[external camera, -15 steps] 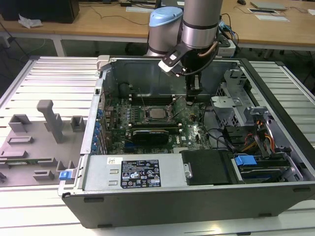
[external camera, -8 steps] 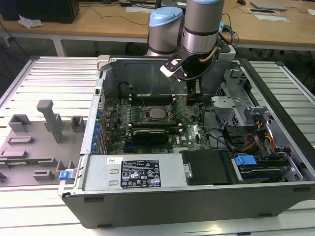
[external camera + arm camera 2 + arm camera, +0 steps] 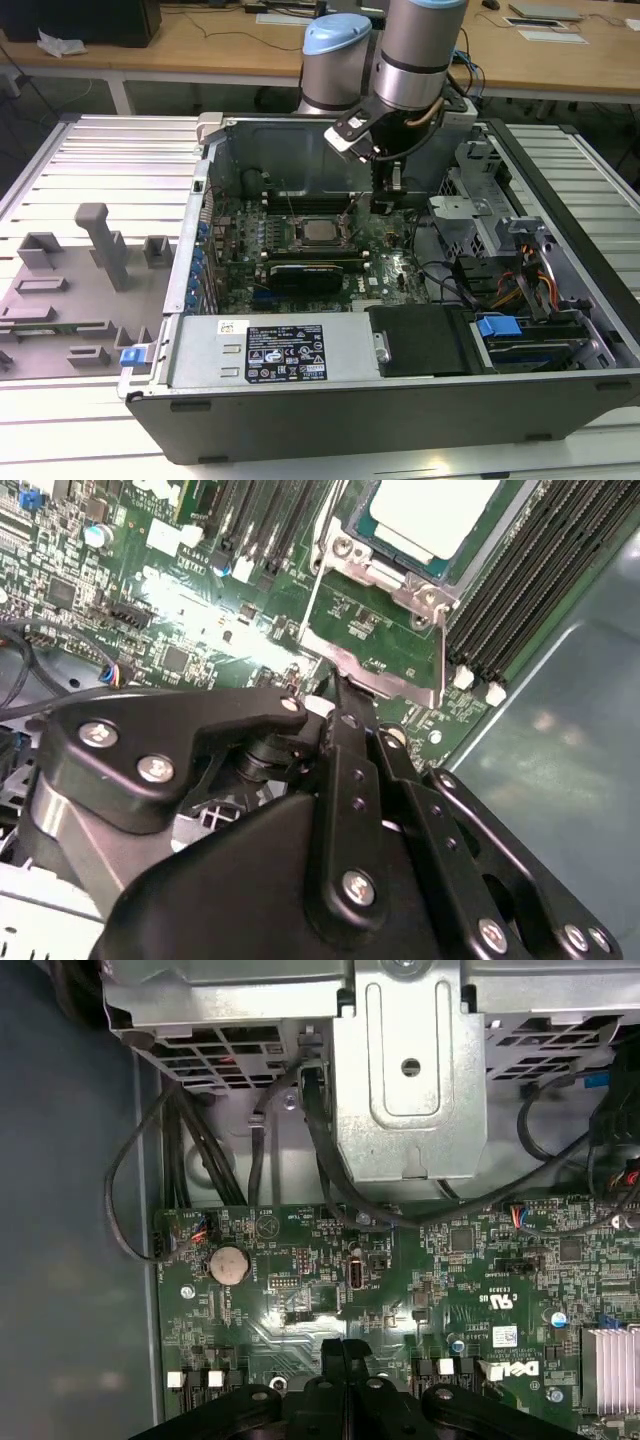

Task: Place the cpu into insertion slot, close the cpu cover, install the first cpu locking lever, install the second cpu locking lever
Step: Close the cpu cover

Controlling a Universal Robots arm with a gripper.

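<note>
In the exterior view the cpu point(image 3: 318, 232) lies flat in the insertion slot point(image 3: 300, 243) in the middle of the motherboard. In the second wrist view the pale cpu point(image 3: 435, 515) sits beside the silver cpu cover point(image 3: 395, 580), which stands open. Thin wire levers point(image 3: 312, 585) run along two sides of the socket; whether they are latched I cannot tell. My gripper point(image 3: 385, 203) hangs low over the board, to the exterior view's right of the socket. Its black fingers point(image 3: 335, 1352) press together with nothing between them, and the gripper point(image 3: 340, 695) is apart from the cover's corner.
Dark memory slots point(image 3: 520, 600) flank the socket. A long black card point(image 3: 310, 270) lies in front of it, and the power supply point(image 3: 290, 350) beyond that. A silver drive cage point(image 3: 405, 1070) with cables point(image 3: 190, 1150), a coin battery point(image 3: 228, 1263) and case walls surround the board. A grey fixture tray point(image 3: 80, 290) sits outside.
</note>
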